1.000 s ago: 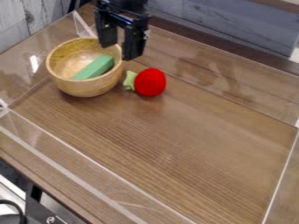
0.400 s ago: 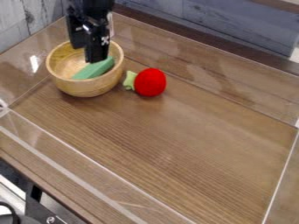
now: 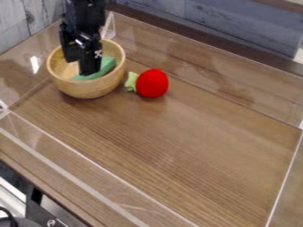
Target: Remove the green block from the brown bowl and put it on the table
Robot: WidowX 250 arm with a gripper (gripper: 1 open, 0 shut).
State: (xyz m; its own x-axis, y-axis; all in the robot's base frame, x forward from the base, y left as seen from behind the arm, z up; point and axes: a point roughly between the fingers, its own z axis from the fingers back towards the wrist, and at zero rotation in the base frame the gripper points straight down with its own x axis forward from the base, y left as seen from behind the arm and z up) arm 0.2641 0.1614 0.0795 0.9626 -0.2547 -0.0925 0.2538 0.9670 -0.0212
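Claw [image 3: 83,64] first: I have it pointing straight down into the brown bowl [image 3: 59,86], its two black fingers [image 3: 91,62] spread apart and gripping nothing that I can see. From my one view the fingertips sit low inside the bowl, over the near-left part of the green block [image 3: 108,67], but I cannot tell whether they touch it. The arm's upper part is cut off by the top edge of the picture. The block lies inside the bowl, leaning against the inner wall; its right portion and lower-left end show, the middle is hidden behind a finger. Its long axis seems to run from lower left up to upper right. The bowl stands in the far-left corner of the table [image 3: 178,151], close to the clear acrylic walls [image 3: 30,35] on the left and back. A red round toy [image 3: 151,82] rests just beside the bowl on the right. Open wood stretches wide toward the near and right sides
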